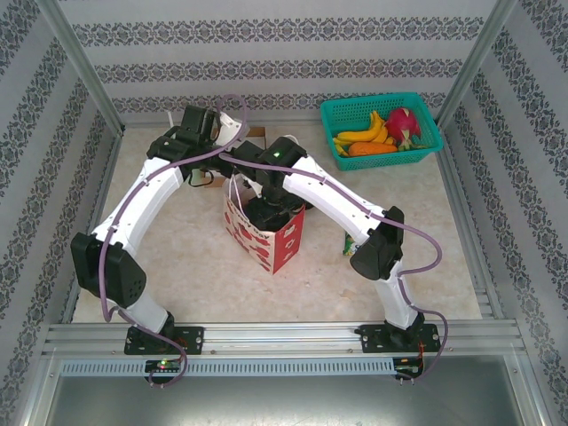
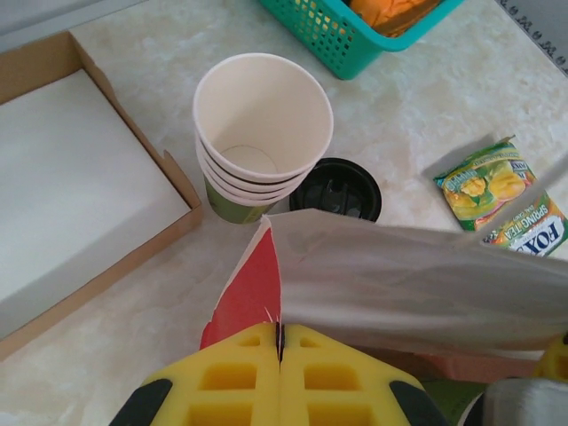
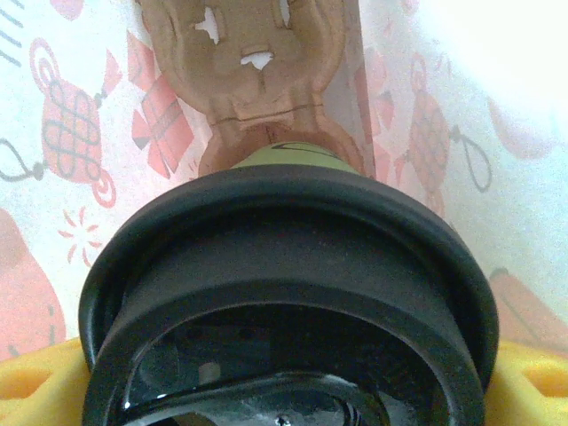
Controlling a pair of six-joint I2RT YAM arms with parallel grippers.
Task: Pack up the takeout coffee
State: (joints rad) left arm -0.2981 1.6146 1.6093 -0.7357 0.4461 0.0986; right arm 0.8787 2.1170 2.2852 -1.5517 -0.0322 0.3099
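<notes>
Currently the paper bag [image 1: 266, 240] stands upright between the 2 arms. You have the left gripper [image 2: 280, 342] pinched shut on its top edge, by my judgement to hold the mouth open and steady the bag. The left arm reaches far forward, then folds back down to that edge. The right arm bends in from the right, wrist sunk into the bag. The coffee cup [image 3: 284, 293], black lid on, is inside the bag, and the right gripper [image 3: 284, 390] looks clamped on it, 2 fingers [image 3: 27, 390] flanking the lid. Release not yet done.

Arms bent inward, left tool [image 2: 280, 339] pinched on bag [image 2: 399, 275] rim, right tool [image 3: 284, 386] clamping takeout coffee [image 3: 284, 257]
</notes>
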